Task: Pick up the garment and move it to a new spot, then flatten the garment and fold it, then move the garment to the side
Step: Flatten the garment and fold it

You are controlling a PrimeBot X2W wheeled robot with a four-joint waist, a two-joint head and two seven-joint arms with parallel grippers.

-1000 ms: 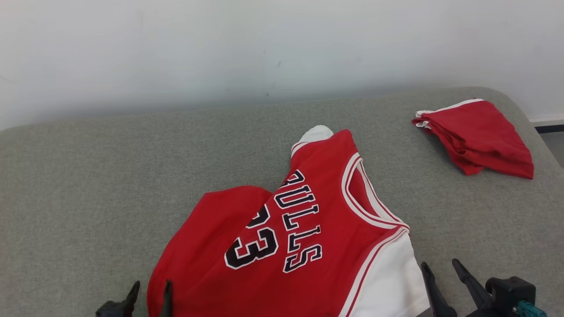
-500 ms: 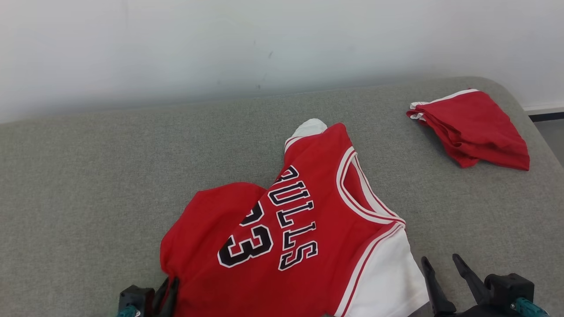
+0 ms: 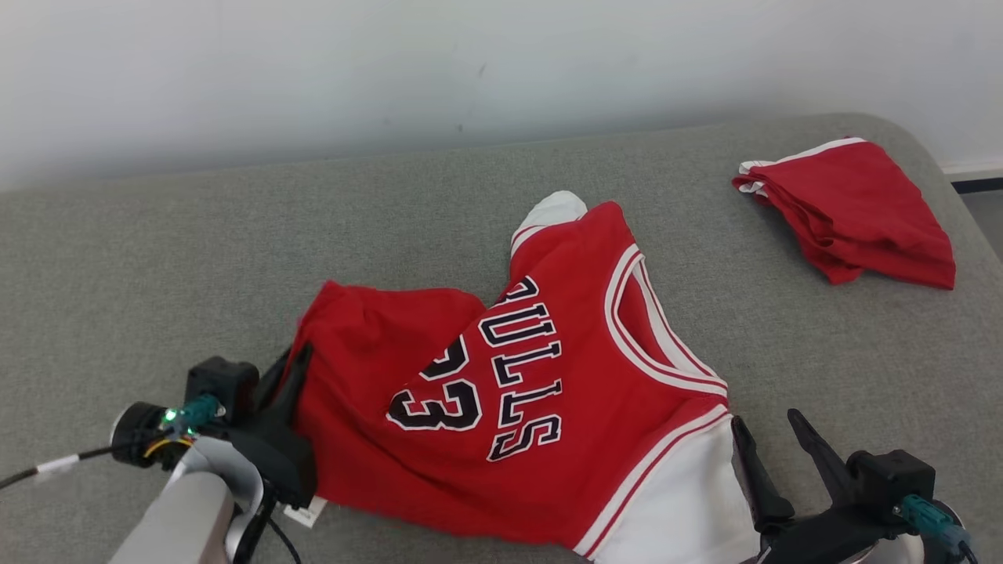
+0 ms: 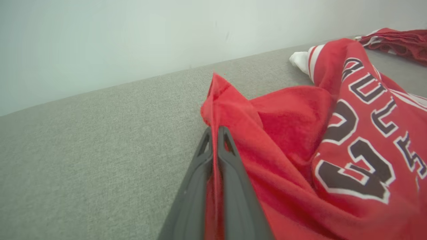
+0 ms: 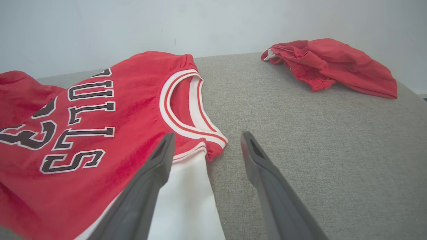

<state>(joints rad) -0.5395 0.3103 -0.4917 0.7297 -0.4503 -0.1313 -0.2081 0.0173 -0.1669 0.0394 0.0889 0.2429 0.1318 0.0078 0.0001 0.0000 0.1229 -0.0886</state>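
A red jersey (image 3: 548,368) with black "BULLS 23" lettering and white sleeves lies crumpled on the grey cushion (image 3: 157,258). My left gripper (image 3: 294,364) is shut on the jersey's bottom hem at its left side, lifting a fold of red cloth (image 4: 220,100) between the fingers. My right gripper (image 3: 772,439) stands open at the lower right, its left finger over the white sleeve (image 5: 186,200) and its right finger over bare cushion, just short of the collar (image 5: 186,110).
A second red garment (image 3: 850,211) lies bunched at the cushion's far right corner. A pale wall (image 3: 470,63) rises behind the cushion. The cushion's right edge (image 3: 968,227) drops to the floor.
My left gripper has closed on the jersey's hem and carried it up and forward, bunching the left side. The head camera has shifted slightly. The right gripper has crept forward a little.
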